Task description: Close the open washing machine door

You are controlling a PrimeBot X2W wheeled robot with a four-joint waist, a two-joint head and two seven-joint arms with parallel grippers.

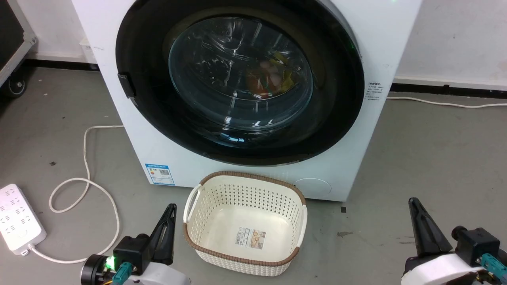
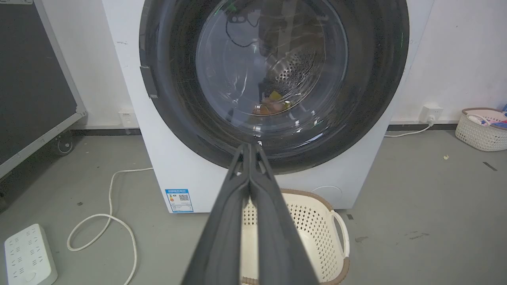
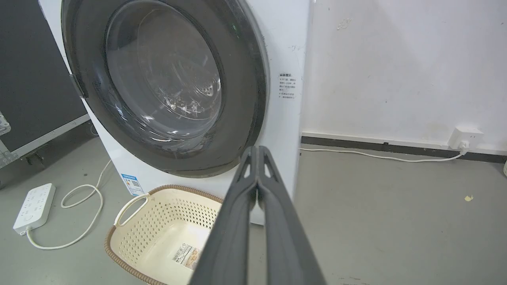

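My left jaws are pressed together on nothing, their fingers (image 2: 231, 206) pointing at the lower rim of the washing machine door (image 1: 150, 118). My right jaws are likewise pressed together with nothing between them, fingers (image 3: 231, 221) aimed near the white washer's (image 1: 396, 59) right edge. Between both arms a cream basket (image 1: 245, 176) sits on the floor (image 1: 435, 158), just before the washer. The door appears to lie flush against the washer's front, with coloured laundry (image 1: 269, 79) behind its glass.

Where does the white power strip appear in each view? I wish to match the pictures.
Head view: power strip at the left edge, low.
Left wrist view: power strip in the bottom left corner.
Right wrist view: power strip at the left edge, below the middle.
Shared landmark: the blue label low on the washer front.
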